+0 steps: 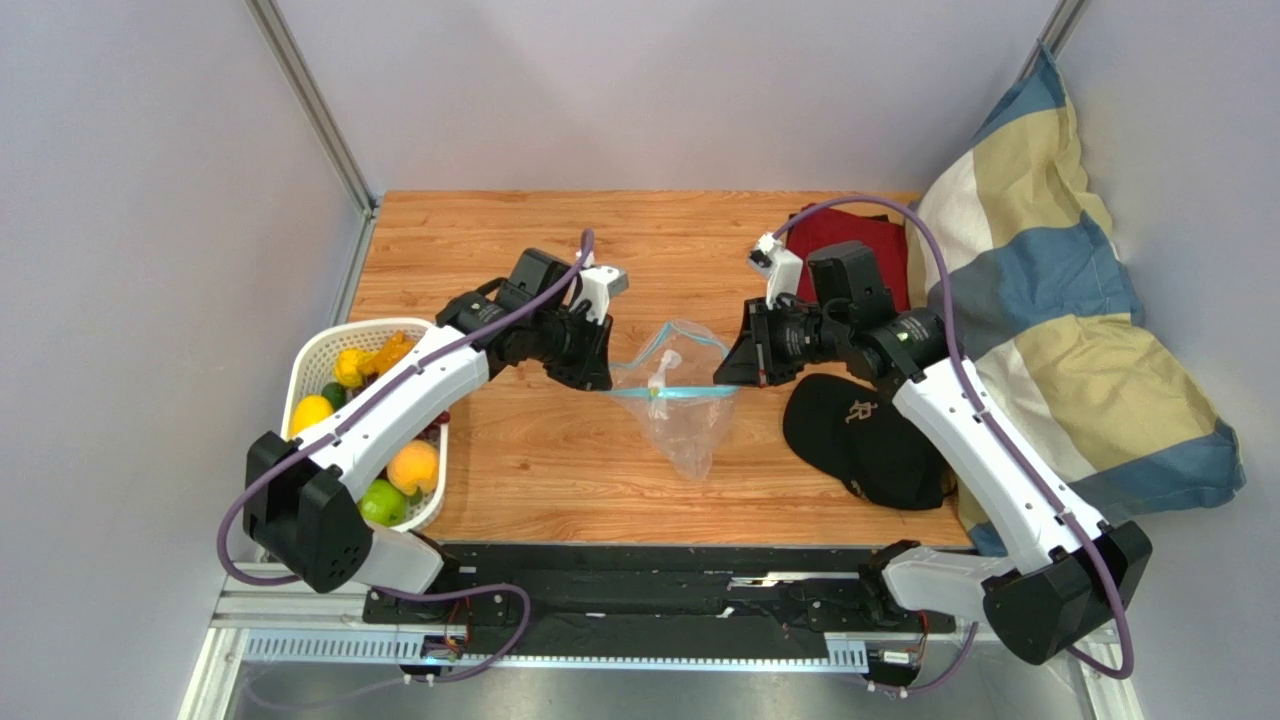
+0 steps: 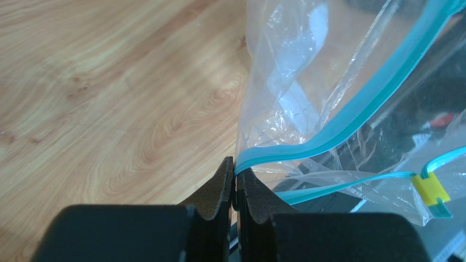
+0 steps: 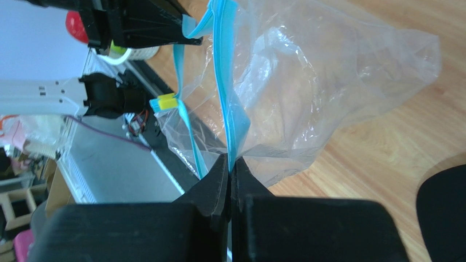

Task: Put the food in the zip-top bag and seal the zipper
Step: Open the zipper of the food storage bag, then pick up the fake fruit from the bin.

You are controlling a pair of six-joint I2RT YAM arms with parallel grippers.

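The clear zip-top bag (image 1: 684, 405) hangs between my two grippers above the wooden table. Its light blue zipper (image 1: 679, 393) is stretched across between them. My left gripper (image 1: 606, 378) is shut on the left end of the zipper (image 2: 306, 147), with the strip pinched between the fingertips. My right gripper (image 1: 736, 375) is shut on the right end of the zipper (image 3: 227, 109). A small yellow slider (image 3: 165, 102) sits on the strip, also seen in the left wrist view (image 2: 431, 189). The bag looks empty. The food (image 1: 394, 465) lies in the white basket at the left.
The white slatted basket (image 1: 308, 360) stands at the table's left edge. A black cap (image 1: 864, 435) lies right of the bag, with a dark red cloth (image 1: 842, 240) behind it. A striped pillow (image 1: 1052, 300) fills the right side.
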